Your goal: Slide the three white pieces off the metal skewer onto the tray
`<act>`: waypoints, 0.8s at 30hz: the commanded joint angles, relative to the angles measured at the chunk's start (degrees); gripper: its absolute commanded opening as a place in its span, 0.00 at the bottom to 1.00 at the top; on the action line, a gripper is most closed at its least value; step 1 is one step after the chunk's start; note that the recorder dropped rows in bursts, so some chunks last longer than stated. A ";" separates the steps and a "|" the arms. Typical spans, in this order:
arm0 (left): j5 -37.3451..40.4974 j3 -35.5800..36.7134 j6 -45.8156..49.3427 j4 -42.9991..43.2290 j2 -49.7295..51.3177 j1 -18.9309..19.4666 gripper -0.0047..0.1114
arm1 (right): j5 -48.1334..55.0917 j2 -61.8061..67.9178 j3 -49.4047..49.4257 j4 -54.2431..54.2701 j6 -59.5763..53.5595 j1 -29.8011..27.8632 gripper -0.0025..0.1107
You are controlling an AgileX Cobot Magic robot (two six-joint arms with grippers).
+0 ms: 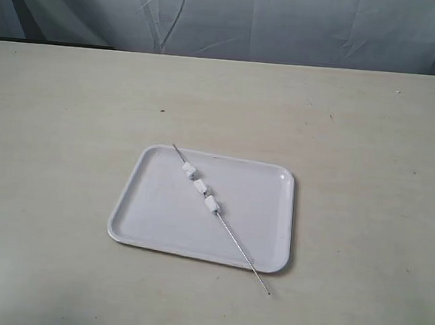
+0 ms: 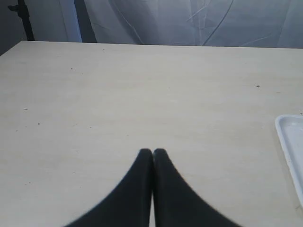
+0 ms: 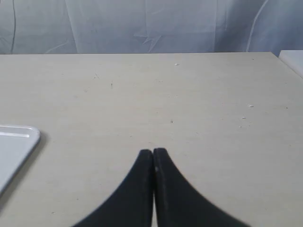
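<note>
Skewer: the skewer (image 1: 237, 243) lies on a slant across the tray (image 1: 146, 209) — far tip at the far-left corner, near end poking past the near-right rim onto the table (image 1: 62, 120).
Pieces: the three white pieces (image 1: 199, 184) are threaded in a row on the far half of the rod, over the tray floor, close together with small gaps.
Left gripper: the left gripper (image 2: 152, 152) has its fingertips pressed together with nothing between them. It hangs over bare table, and only the tray's edge shows in its view.
Right gripper: the right gripper (image 3: 153, 152) is likewise pressed together and empty, off to the tray's other side.
Step in hand: nothing is begun, by my reading; the rod must be grasped first.
Doing it well: both grippers must open first. One should probably pinch the overhanging near end (the one spot with room beneath). The other can then straddle the rod behind the pieces and push toward the far tip — the shorter way off. Keep the rod low so the pieces drop inside the rim. So thin a rod may twist in the pinch, and the tray may skid.
Surface: pale, matte, flat, with a few dark specks.
Room: a creased grey-blue cloth (image 1: 288, 25) hangs behind the far edge.
</note>
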 commanded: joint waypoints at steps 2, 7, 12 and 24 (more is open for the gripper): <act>-0.80 0.27 0.01 0.15 -0.39 0.15 0.04 | -0.17 -0.32 0.09 -0.03 -0.46 -0.13 0.02; -0.80 0.27 0.01 0.15 -0.39 0.15 0.04 | -0.17 -0.32 0.09 -0.03 -0.46 -0.13 0.02; -0.80 0.27 0.01 0.15 -0.39 0.15 0.04 | -0.28 -0.32 0.09 -0.17 -0.46 -0.13 0.02; -0.80 0.27 0.01 0.15 -0.39 0.15 0.04 | -3.82 -0.32 0.09 3.15 -0.46 -0.13 0.02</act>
